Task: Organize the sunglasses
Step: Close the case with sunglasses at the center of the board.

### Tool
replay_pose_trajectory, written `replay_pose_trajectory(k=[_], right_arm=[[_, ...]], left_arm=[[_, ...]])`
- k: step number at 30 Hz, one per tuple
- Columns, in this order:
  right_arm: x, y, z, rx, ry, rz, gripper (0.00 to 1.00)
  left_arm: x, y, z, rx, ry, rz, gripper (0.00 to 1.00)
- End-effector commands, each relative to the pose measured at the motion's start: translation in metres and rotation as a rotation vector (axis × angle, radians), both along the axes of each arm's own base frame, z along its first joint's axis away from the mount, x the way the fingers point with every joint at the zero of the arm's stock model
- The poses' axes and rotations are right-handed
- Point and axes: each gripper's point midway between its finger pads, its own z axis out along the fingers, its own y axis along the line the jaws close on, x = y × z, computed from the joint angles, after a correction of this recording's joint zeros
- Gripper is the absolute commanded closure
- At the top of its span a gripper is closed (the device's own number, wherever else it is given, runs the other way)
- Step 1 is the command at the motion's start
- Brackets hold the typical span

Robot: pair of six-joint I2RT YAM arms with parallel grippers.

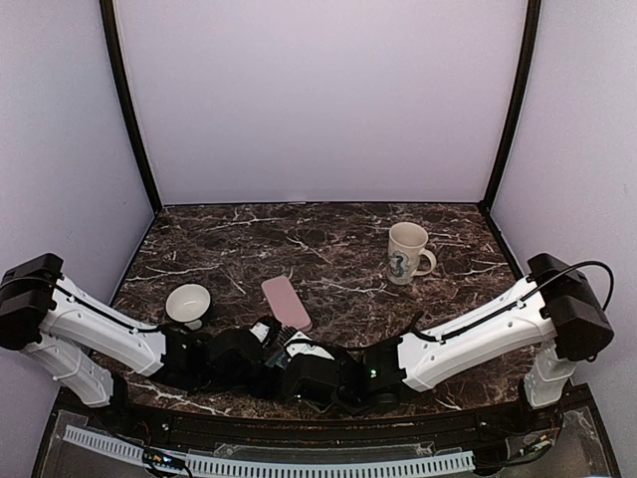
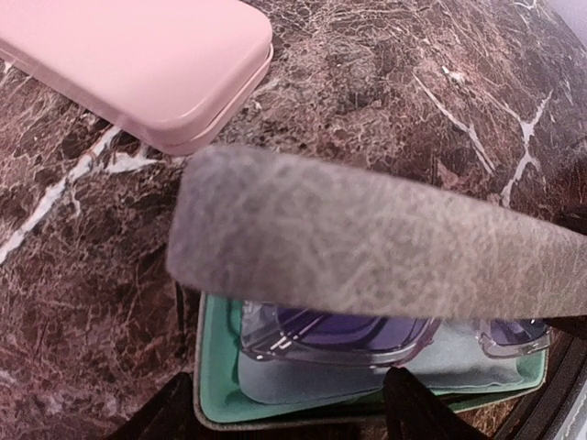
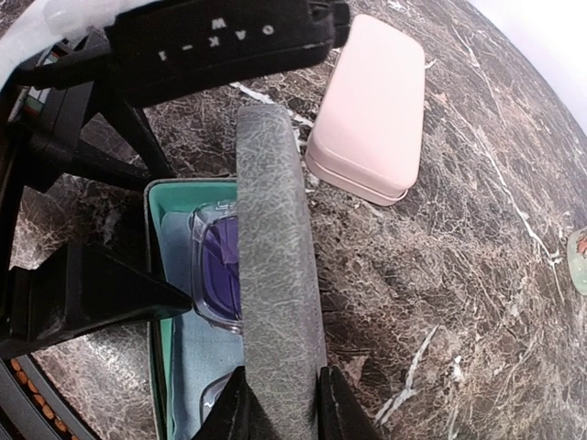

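A grey case lies at the near middle of the table with its lid [image 3: 275, 275] raised partway. Inside, on green lining [image 2: 218, 367] and a light blue cloth [image 2: 303, 376], lies one pair of sunglasses [image 2: 348, 335] with a chunky translucent frame and violet lenses; it also shows in the right wrist view [image 3: 215, 266]. My right gripper [image 3: 286, 412] is shut on the lid's near end. My left gripper [image 2: 298, 417] is open, its fingers [image 2: 417, 408] apart at the case's rim. The second pair of sunglasses is out of view.
A closed pink case [image 1: 287, 302] lies just beyond the grey case, also in the wrist views [image 2: 138, 64] [image 3: 371, 105]. A white bowl [image 1: 188, 304] sits at the left and a white mug [image 1: 407, 253] at the back right. Both arms crowd the near edge.
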Motion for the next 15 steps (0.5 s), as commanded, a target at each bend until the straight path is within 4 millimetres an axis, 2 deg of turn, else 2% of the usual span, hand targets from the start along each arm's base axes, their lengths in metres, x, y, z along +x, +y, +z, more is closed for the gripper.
replay_pose_trajectory(k=[1, 5, 7, 15], right_arm=[[-0.035, 0.005, -0.05, -0.025, 0.178, 0.038, 0.8], [-0.038, 0.003, -0.055, -0.038, 0.183, 0.033, 0.79], [-0.04, 0.012, -0.051, -0.027, 0.181, 0.036, 0.79], [-0.048, 0.019, -0.058, -0.074, 0.169, 0.051, 0.79]], left_arm=[[-0.032, 0.031, -0.028, 0.1, 0.134, -0.027, 0.29], [-0.032, 0.033, -0.019, 0.063, 0.123, -0.026, 0.27], [-0.032, 0.034, -0.016, 0.044, 0.12, -0.021, 0.26], [-0.035, 0.039, -0.014, 0.002, 0.124, -0.012, 0.26]])
